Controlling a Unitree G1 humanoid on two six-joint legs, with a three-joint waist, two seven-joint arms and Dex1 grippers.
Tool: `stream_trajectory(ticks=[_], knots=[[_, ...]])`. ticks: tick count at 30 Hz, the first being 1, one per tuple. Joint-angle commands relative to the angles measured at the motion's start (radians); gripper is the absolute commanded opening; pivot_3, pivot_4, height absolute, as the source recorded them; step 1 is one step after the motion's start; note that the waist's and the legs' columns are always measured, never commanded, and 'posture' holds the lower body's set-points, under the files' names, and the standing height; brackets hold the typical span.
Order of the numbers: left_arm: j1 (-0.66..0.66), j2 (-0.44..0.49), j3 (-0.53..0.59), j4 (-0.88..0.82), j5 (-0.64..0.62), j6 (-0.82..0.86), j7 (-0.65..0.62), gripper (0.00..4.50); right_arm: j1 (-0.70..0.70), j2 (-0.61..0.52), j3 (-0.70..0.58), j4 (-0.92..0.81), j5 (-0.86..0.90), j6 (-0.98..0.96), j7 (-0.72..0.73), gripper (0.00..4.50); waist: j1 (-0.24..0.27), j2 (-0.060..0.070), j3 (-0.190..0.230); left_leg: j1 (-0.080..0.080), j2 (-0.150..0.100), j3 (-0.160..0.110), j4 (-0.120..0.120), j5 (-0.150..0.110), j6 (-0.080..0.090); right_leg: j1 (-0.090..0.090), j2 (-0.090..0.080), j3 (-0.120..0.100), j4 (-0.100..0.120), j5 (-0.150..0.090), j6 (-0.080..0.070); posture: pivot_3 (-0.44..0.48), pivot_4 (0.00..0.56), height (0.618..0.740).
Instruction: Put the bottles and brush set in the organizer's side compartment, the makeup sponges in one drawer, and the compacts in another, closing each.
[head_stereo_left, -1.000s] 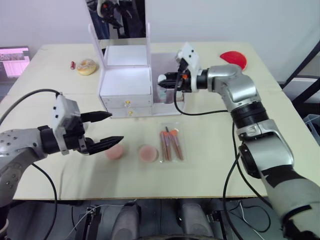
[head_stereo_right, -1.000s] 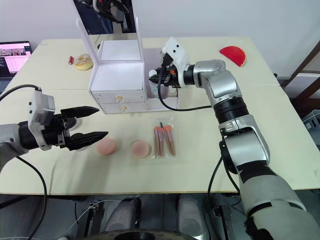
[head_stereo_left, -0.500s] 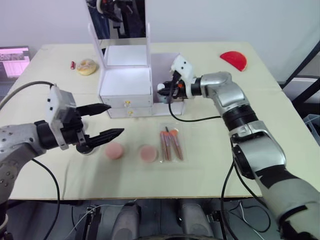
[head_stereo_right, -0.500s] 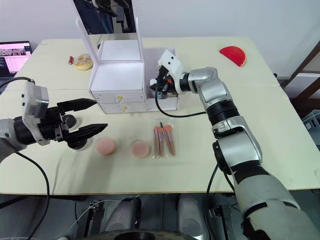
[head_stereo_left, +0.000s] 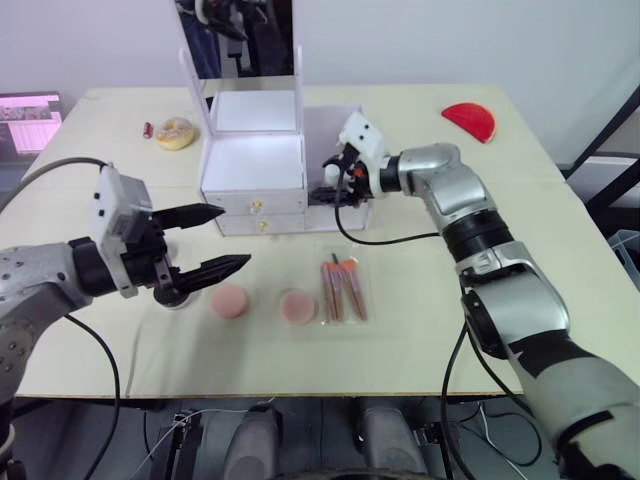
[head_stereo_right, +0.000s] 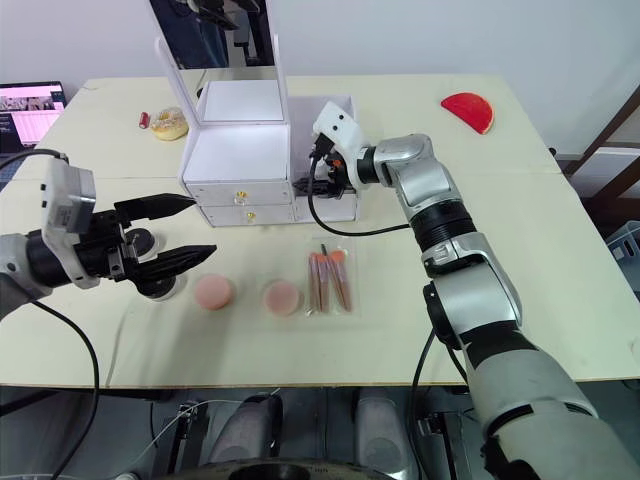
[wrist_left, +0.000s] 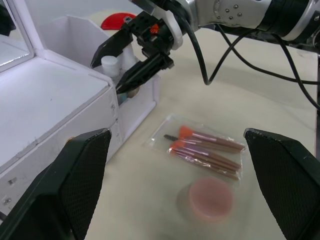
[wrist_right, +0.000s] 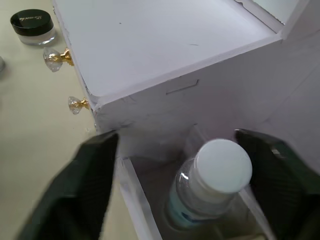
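A cream-coloured table (head_stereo_left: 560, 270) is standing before a pale wall (head_stereo_left: 420, 40), a lit screen (head_stereo_left: 28, 120) glowing beside it.

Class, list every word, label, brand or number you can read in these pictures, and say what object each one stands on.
Black jar lid: a line of pale script, too blurred to read.
Clear bottle in the organizer's side compartment: a bluish label band, too blurred to read.
Screen beside the table: rows of text, too small to read.
Nothing else carries legible text.
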Motion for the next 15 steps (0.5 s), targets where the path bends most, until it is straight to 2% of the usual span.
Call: stream_trajectory(ticks=[1, 6, 9, 11, 15], knots=[[-0.009, 0.016, 0.032, -0.017, -0.005, -0.008, -0.001, 4.5, -0.047, -0.023, -0.042, -0.073, 0.015, 0.02, 0.006, 4.46, -0.001, 0.0, 0.0, 0.0, 0.0, 0.0, 0.0, 0.0, 0.0, 0.0, 0.0, 0.0, 0.0, 0.0, 0.0, 0.0, 0.15, 0.739], [0.004, 0.021, 0.04, -0.004, 0.009, -0.015, -0.015, 4.5, -0.06, -0.082, -0.081, -0.188, 0.053, 0.097, 0.043, 4.46, 0.001, 0.0, 0.0, 0.0, 0.0, 0.0, 0.0, 0.0, 0.0, 0.0, 0.0, 0.0, 0.0, 0.0, 0.0, 0.0, 0.15, 0.739], [0.054, 0.047, 0.099, 0.053, 0.042, -0.03, -0.065, 4.5, -0.042, -0.173, -0.143, -0.315, 0.117, 0.181, 0.098, 4.46, 0.001, 0.001, 0.0, 0.0, 0.0, 0.0, -0.001, 0.0, 0.0, 0.0, 0.0, 0.0, -0.001, 0.0, 0.0, 0.0, 0.15, 0.739], [0.091, 0.067, 0.145, 0.098, 0.067, -0.038, -0.094, 4.5, -0.005, -0.237, -0.185, -0.408, 0.177, 0.223, 0.147, 4.46, 0.005, 0.001, 0.0, -0.001, 0.0, 0.0, -0.001, 0.0, 0.0, 0.0, 0.0, 0.0, -0.001, 0.0, 0.0, 0.0, 0.15, 0.739], [0.242, 0.112, 0.305, 0.279, 0.182, -0.101, -0.21, 4.5, 0.173, -0.431, -0.38, -0.565, 0.346, 0.283, 0.274, 4.46, 0.007, 0.0, 0.0, -0.001, 0.0, 0.0, -0.002, 0.0, 0.0, 0.0, 0.0, -0.001, -0.003, -0.001, 0.001, 0.0, 0.15, 0.739]])
